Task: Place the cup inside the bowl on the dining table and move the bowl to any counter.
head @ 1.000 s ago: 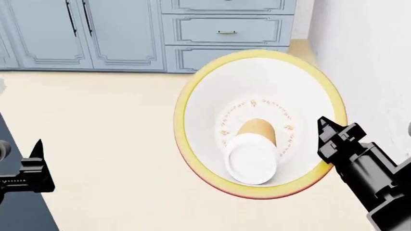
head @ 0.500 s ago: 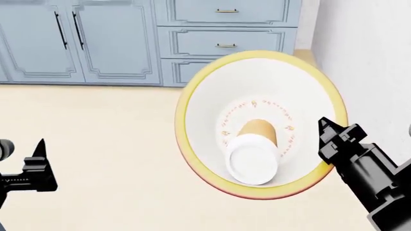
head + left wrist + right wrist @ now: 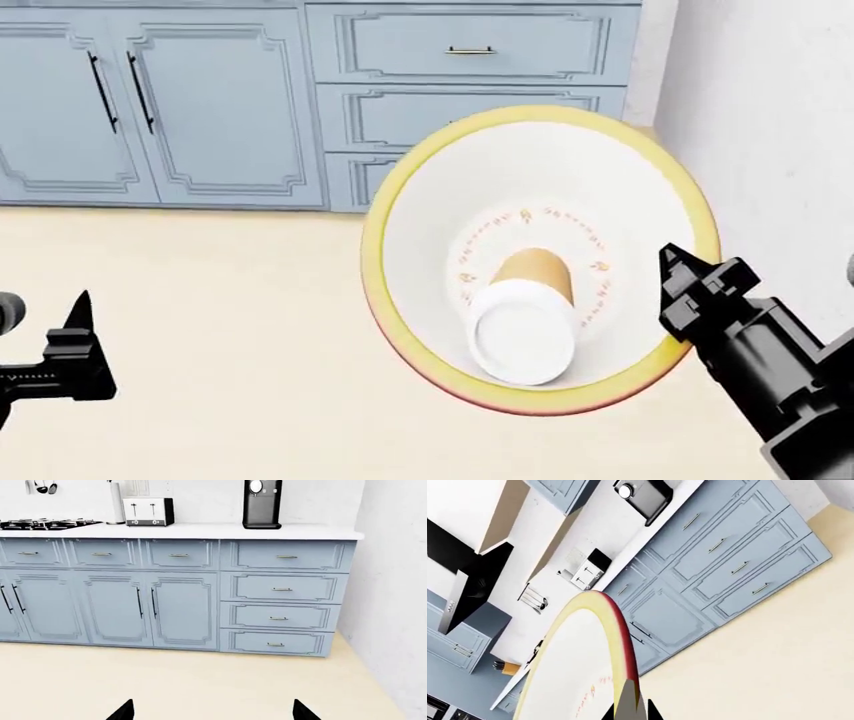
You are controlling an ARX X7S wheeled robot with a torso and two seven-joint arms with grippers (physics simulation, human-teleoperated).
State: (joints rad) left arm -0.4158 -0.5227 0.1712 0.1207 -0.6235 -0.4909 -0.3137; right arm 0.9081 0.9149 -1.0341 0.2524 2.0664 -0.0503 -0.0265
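Above the pale floor [image 3: 200, 300], in front of the blue cabinets [image 3: 200, 100], the bowl [image 3: 427, 200] is carried clear of any bench, tilted so the head view looks straight into its white inside. The right gripper [image 3: 681, 270] is clenched on the bowl's yellow rim at the side nearest the white wall [image 3: 774, 120]; in the right wrist view the rim [image 3: 620, 630] runs down between the dark fingertips [image 3: 650, 711], with the reddish-pink outer edge showing. The cup [image 3: 525, 315] lies on its side inside the bowl, white mouth toward the camera, tan-orange body across the ring of small orange marks [image 3: 534, 215].

The left gripper [image 3: 80, 345] hangs well apart from the bowl, near the head view's lower left, grasping nothing. In the left wrist view its 2 fingertips [image 3: 123, 711] stand wide apart over bare floor, released.

Ahead, the left wrist view shows the white bench [image 3: 200, 530] atop the cabinets. On it sit a white toaster [image 3: 148, 511] and, nearer the bench's wall end, a black coffee machine [image 3: 261, 502]; a black hob [image 3: 43, 524] lies toward the other end. 4 drawers [image 3: 280, 600] are stacked under the coffee machine.
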